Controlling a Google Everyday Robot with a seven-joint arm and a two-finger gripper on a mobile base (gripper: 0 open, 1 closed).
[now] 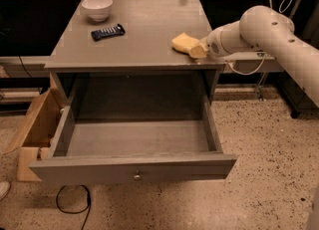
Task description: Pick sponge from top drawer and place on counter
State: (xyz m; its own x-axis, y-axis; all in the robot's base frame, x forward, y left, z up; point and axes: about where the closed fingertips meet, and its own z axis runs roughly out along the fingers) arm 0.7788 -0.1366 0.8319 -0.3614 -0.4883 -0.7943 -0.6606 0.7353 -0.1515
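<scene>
The pale-yellow sponge [182, 42] lies on the grey counter [144, 32] near its right front corner. My gripper [198, 51] comes in from the right on the white arm [259, 30] and sits at the sponge's right end, touching or nearly touching it, low over the counter. The top drawer [134, 170] is pulled fully out below the counter. Its inside shows only bare grey floor, and its small round knob faces front.
A white bowl [96, 8] and a black remote-like object [107, 32] sit at the counter's back left. An open cardboard box [35, 124] stands on the floor left of the cabinet. A black cable [72, 205] loops under the drawer front.
</scene>
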